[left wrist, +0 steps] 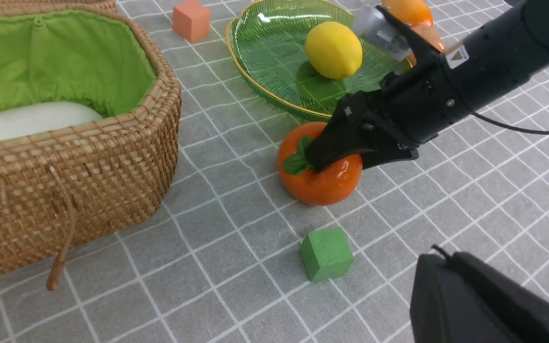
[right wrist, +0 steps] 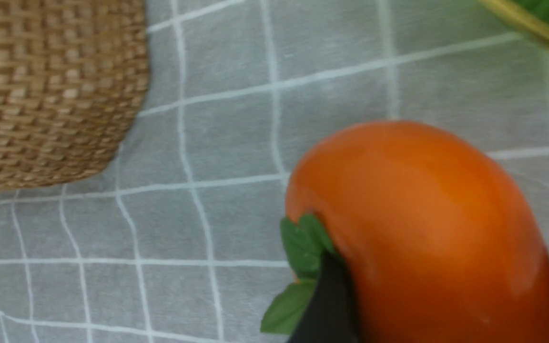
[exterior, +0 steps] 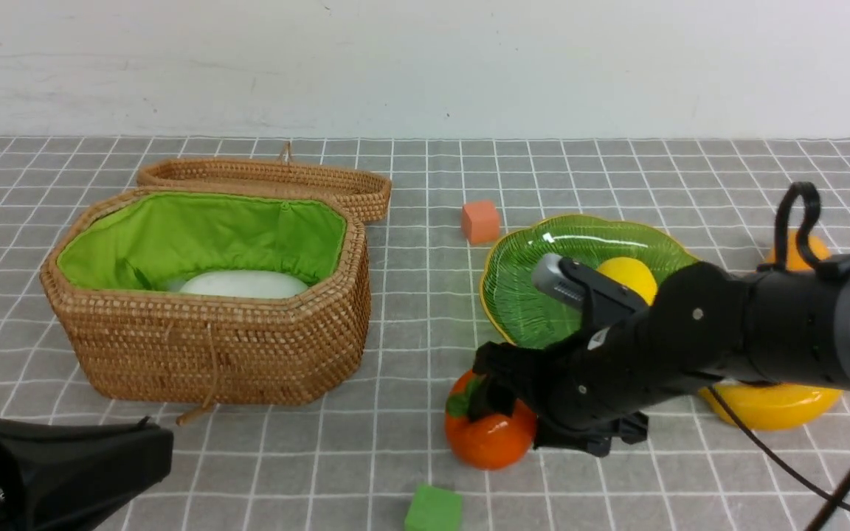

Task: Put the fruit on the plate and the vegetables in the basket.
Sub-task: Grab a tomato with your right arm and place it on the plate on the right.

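Right hand (exterior: pixel 513 417) straddled the persimmon (exterior: pixel 488 442) on the desk (exterior: pixel 410 442) just beside the plate (exterior: pixel 528 295), about to pinch its sides at the leaf cap, probably to lift it beside the lemon (exterior: pixel 628 276).

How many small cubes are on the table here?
2: the orange cube behind the plate on its left, and the green cube in front of the persimmon. The right arm may hide more.
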`<state>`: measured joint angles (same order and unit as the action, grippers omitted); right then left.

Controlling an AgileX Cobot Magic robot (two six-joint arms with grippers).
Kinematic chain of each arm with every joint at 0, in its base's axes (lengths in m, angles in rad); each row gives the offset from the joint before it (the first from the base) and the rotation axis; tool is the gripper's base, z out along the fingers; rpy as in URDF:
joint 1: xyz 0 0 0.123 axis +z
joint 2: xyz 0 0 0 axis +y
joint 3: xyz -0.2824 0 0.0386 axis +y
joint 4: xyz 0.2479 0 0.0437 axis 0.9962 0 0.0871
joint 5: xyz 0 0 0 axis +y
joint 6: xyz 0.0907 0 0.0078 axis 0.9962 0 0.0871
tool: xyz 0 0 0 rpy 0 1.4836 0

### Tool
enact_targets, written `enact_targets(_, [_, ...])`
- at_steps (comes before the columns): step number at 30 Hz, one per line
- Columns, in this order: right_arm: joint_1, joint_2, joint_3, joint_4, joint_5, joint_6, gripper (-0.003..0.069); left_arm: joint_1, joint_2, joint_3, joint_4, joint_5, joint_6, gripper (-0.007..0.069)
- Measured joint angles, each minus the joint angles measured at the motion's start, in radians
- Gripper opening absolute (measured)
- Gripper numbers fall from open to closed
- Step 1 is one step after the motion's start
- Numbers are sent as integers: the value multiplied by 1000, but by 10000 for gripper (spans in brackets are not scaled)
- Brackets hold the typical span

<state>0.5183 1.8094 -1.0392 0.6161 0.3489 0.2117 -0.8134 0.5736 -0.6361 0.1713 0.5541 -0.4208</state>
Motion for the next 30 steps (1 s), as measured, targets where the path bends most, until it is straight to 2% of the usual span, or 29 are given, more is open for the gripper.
enact_targets(5, [2, 18, -22, 4, 8, -41, 558, 0, 0, 0, 0, 0, 1, -13])
enact_targets(9, [2, 18, -24, 8, 7, -103, 501, 0, 0, 0, 0, 1, 2, -13])
enact_targets(16, [0, -53, -14, -43, 64, -139, 503, 0, 0, 0, 0, -9, 29, -13])
enact_targets(21, [-50, -181, -20, -88, 54, -148, 503, 0, 0, 0, 0, -102, 32, -13])
enact_targets(25, [-165, -153, -24, -148, -141, -153, 503, 0, 0, 0, 0, -175, 32, -13])
enact_targets(30, [-187, -39, -41, -155, -212, -154, 503, 0, 0, 0, 0, -184, 32, -13])
